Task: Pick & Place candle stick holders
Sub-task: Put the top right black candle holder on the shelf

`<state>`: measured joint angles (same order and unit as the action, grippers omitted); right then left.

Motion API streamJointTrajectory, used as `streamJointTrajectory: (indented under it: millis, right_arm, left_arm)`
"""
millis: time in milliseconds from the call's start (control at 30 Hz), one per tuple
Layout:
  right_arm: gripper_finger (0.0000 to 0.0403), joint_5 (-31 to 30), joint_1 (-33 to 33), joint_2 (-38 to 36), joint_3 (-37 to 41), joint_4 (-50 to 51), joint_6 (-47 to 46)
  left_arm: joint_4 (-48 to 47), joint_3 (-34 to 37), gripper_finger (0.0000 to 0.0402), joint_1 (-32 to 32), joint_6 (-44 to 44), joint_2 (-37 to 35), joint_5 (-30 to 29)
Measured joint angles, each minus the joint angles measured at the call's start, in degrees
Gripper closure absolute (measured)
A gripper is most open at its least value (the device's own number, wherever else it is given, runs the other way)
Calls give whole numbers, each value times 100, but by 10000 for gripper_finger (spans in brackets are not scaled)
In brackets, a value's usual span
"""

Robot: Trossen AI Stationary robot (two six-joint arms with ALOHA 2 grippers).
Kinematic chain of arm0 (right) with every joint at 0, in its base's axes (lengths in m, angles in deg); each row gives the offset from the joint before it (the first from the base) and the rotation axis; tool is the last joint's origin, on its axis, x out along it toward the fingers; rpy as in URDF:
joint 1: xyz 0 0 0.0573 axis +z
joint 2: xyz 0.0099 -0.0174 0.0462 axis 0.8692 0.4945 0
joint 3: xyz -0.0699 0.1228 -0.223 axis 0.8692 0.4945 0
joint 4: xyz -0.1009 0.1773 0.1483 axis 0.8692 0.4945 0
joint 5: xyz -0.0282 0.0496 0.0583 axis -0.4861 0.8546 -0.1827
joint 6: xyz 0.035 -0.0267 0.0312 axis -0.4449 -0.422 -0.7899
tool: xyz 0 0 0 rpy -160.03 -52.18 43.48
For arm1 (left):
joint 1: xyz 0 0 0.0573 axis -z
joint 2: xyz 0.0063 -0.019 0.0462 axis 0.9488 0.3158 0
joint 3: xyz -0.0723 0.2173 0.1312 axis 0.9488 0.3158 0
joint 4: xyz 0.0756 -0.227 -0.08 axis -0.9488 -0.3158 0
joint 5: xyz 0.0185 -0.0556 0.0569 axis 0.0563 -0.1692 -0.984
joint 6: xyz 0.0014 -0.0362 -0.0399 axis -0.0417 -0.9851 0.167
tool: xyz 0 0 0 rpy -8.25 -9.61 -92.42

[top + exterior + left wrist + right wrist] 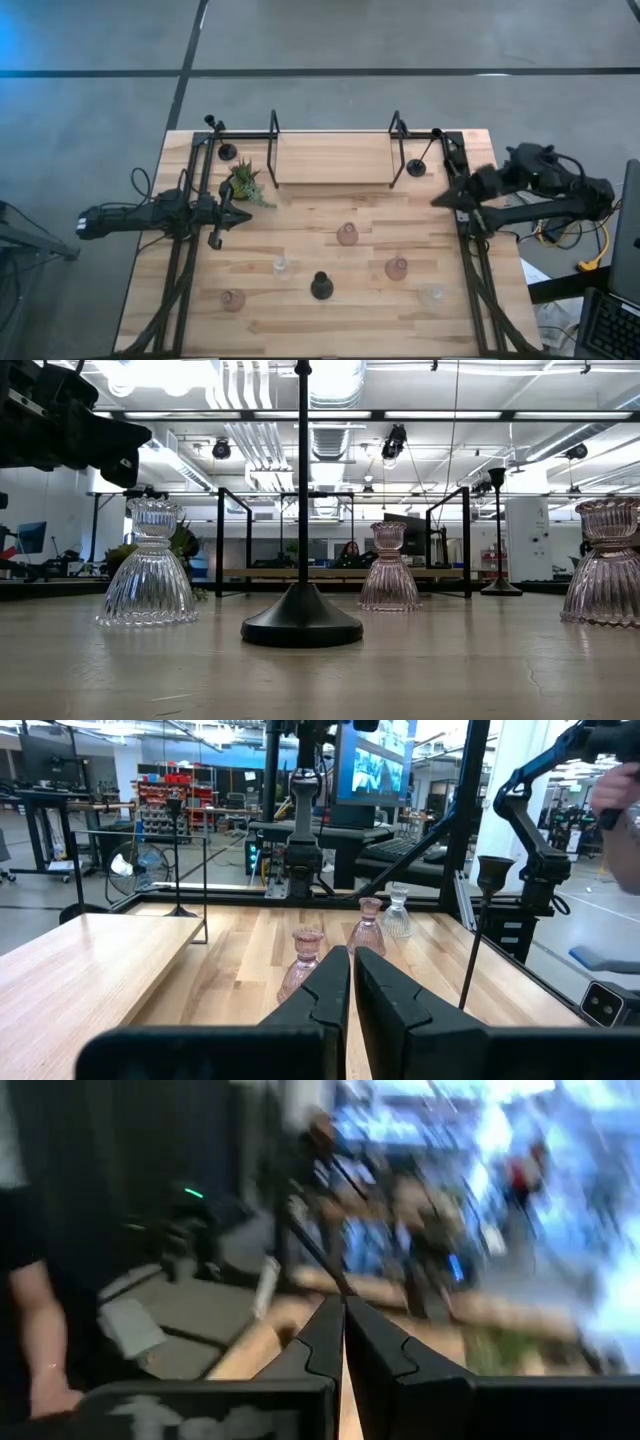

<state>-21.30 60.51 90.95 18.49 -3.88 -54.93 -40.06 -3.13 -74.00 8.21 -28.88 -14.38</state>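
Three slim black candle stick holders stand on their round bases: one near the middle front (320,287), one at the far left (228,152), one at the far right (415,168). Squat glass holders stand upright between them: pink (347,235), pink (396,268), pink (232,299), clear (281,265), clear (432,294). My left gripper (245,216) is shut and holds nothing, level over the table's left side beside the plant. My right gripper (437,201) is shut and holds nothing, raised over the table's right edge.
A small spiky green plant (245,183) stands just beyond my left gripper. A raised wooden shelf (330,160) with black metal frames spans the far middle. Black rails run along both sides of the table. A person's arm (30,1330) shows beyond the table.
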Motion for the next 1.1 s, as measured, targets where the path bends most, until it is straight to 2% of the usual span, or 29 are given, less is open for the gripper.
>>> streamJointTrajectory:
  millis: [133,267,400,467,567,800,1000,1100]
  right_arm:
    - [394,-1408,15,68,174,894,-793]
    - [394,-2475,39,-75,631,942,-1111]
    - [394,-4465,37,-204,960,902,-1609]
    - [394,-5069,35,-245,1034,1135,-1922]
    - [394,-5280,37,-297,1159,1430,-2403]
    - [394,-5299,34,-281,1737,1474,-3054]
    - [394,-5556,19,-283,1943,1444,-3442]
    - [394,-5751,-66,-213,1889,1421,-3299]
  left_arm:
    - [2,0,378,-2,0,0,-1]
    - [2,1,378,-2,0,0,0]
    - [2,2,378,-1,0,0,0]
    - [2,0,378,-2,0,0,-1]
    - [0,0,378,-2,0,0,0]
    - [0,1,378,-1,0,0,-2]
    - [1,0,378,-2,0,0,-2]
    - [2,2,378,-1,-1,0,0]
